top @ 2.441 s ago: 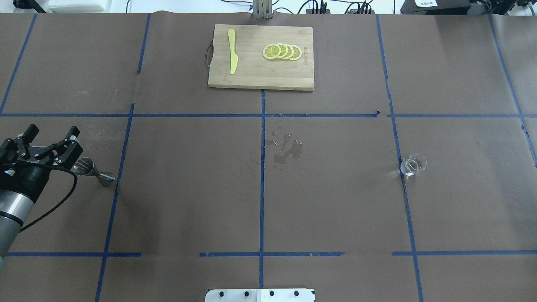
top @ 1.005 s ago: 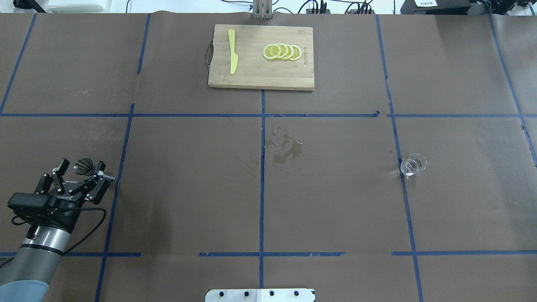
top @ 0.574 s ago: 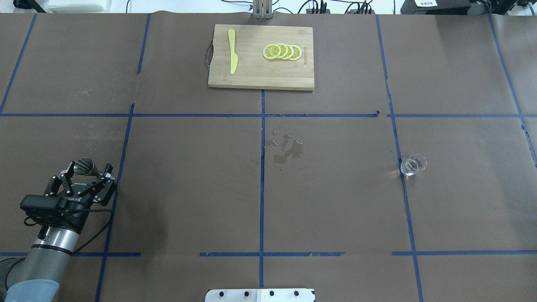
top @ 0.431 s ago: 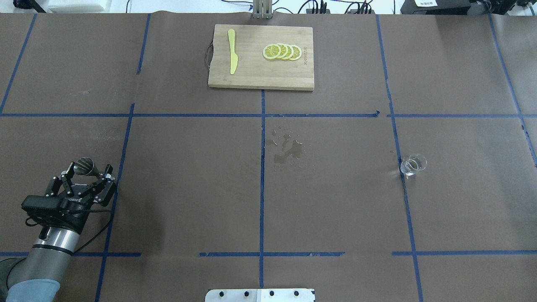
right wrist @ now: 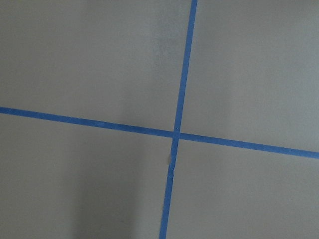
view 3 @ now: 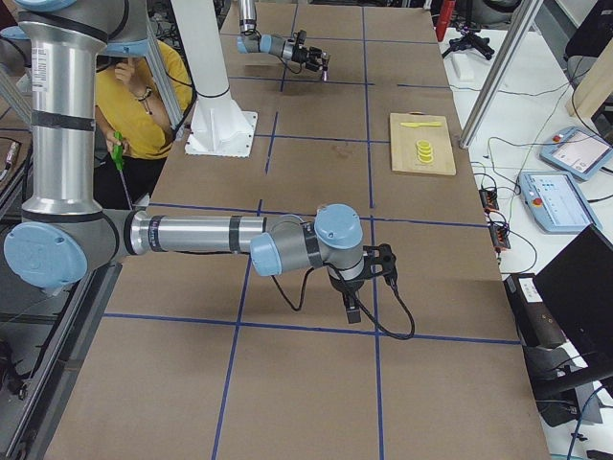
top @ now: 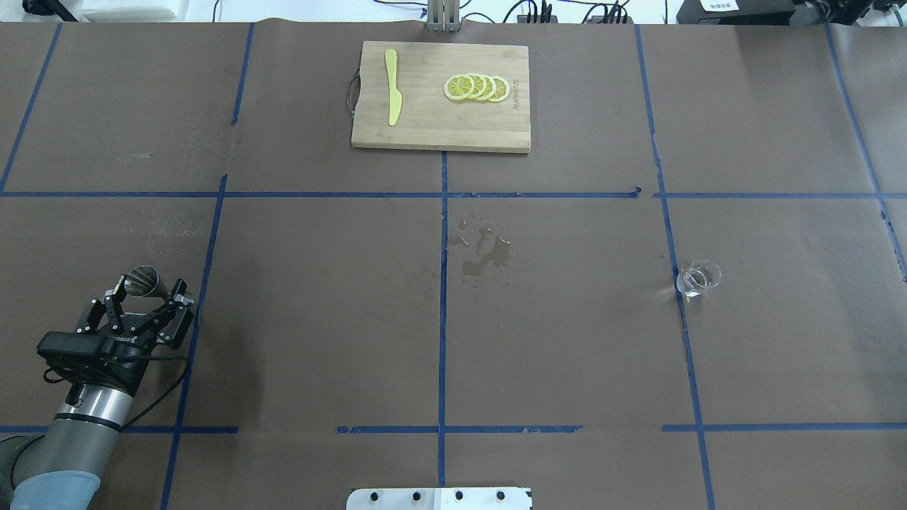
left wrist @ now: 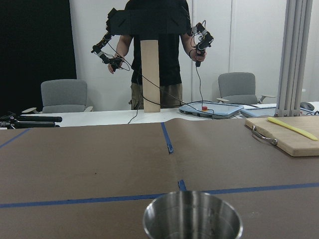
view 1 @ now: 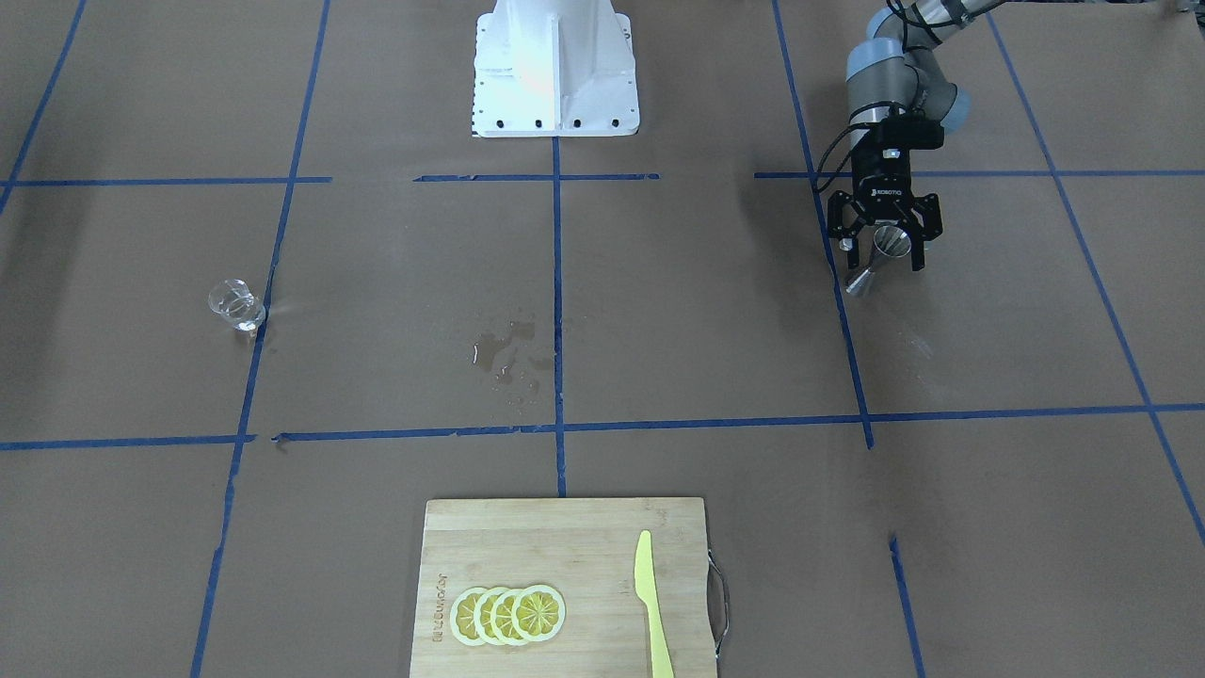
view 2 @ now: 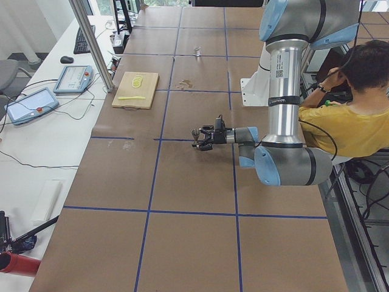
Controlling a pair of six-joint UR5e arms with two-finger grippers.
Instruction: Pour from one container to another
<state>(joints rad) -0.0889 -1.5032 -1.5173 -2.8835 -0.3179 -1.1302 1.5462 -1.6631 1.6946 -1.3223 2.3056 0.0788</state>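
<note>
The jigger (top: 145,280) stands on the tabletop (top: 319,319) between the left fingers (top: 177,294), spread wide and gripping nothing, far from the cup (top: 698,278); how the right fingers (view 3: 351,309) stand, I cannot tell.

I am watching the left arm (top: 85,411) reaching out low on its own side, forearm lying nearly level and the wrist turned so the left gripper (top: 147,294) is pointing forward, away from the base. Its jaws are standing apart, the two fingers (view 1: 847,247) spread wide. The right arm (view 3: 192,233) is stretching out long and level, its wrist bending over so the right gripper (view 3: 352,309) is aiming straight down. I am not able to tell how that gripper's jaws are standing.
</note>
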